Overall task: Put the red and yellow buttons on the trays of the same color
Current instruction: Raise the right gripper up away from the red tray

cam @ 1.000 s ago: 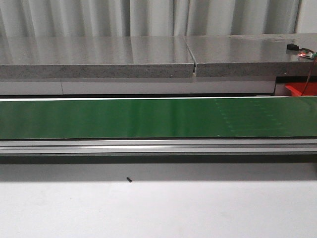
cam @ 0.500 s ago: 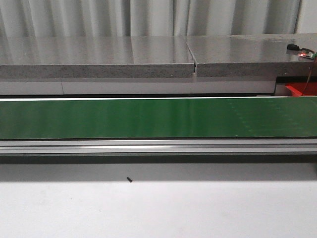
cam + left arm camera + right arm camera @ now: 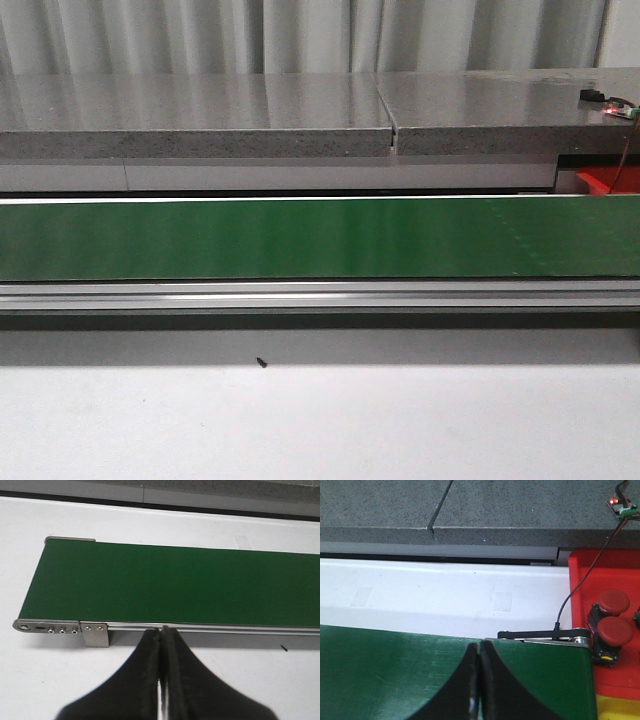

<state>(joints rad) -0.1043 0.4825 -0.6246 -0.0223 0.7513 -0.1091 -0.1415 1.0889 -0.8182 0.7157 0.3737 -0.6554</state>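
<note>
1. A long green conveyor belt point(image 3: 300, 238) in a silver aluminium frame point(image 3: 320, 296) runs left to right across the front view, with the white tabletop point(image 3: 320, 425) on its near side and a grey speckled stone counter point(image 3: 200, 115) on its far side.

2. Neither arm shows in the front view; a small black screw point(image 3: 260, 362) lies alone on the white tabletop near the belt frame.

3. The left gripper point(image 3: 161, 650), seen in the left wrist view, hangs above the near rail at the belt's left end, its black fingers point(image 3: 142, 680) pressed together with only a hairline seam between them and nothing held.

4. The right gripper point(image 3: 480, 667), seen in the right wrist view, hangs over the belt near its right end, its black fingers point(image 3: 502, 690) likewise closed flat against each other and empty.

5. Two round red push buttons point(image 3: 612, 625) on dark bases sit in a red plastic tray point(image 3: 590, 580) just past the belt's right end, one just behind the other.

6. A strip of yellow tray point(image 3: 617, 707) shows on the near side of the red tray; whether it holds anything cannot be told.

7. A small circuit board with a red light point(image 3: 620, 507) rests on the stone counter, a thin black cable point(image 3: 585, 575) trailing from it to the belt's end.
</note>
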